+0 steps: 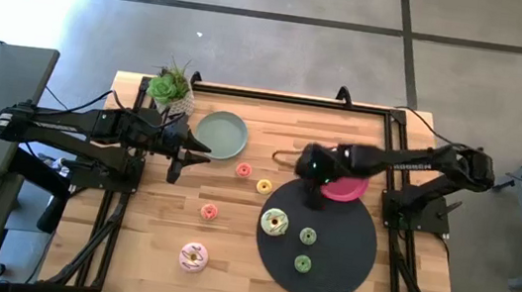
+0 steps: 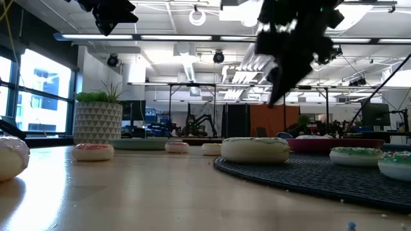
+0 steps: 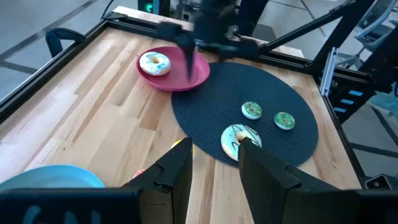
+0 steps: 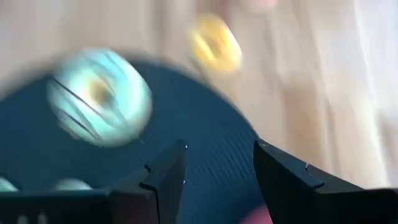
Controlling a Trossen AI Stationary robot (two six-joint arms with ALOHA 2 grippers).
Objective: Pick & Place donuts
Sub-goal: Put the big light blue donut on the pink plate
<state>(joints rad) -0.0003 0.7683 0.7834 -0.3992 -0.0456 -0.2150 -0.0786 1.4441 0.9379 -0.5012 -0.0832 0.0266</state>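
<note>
The white donut [image 3: 154, 63] lies on the pink plate [image 3: 199, 78]; my right arm hides it in the high view. On the black round mat [image 1: 336, 265] lie the white-green donut [image 1: 275, 222] and two small green donuts [image 1: 307, 235] [image 1: 302, 264]. The red [image 1: 243, 170], yellow [image 1: 264, 185], salmon [image 1: 209, 211] and sprinkled pink [image 1: 192, 256] donuts lie on the bare wood. My right gripper [image 1: 316, 195] hovers open and empty over the mat's far edge beside the pink plate. My left gripper [image 1: 180, 156] hangs open and empty beside the sage-green plate [image 1: 222, 133].
A potted plant [image 1: 171, 86] stands at the table's far left corner. A black frame runs along the table's far and side edges. Bare wood lies between the loose donuts and the near edge.
</note>
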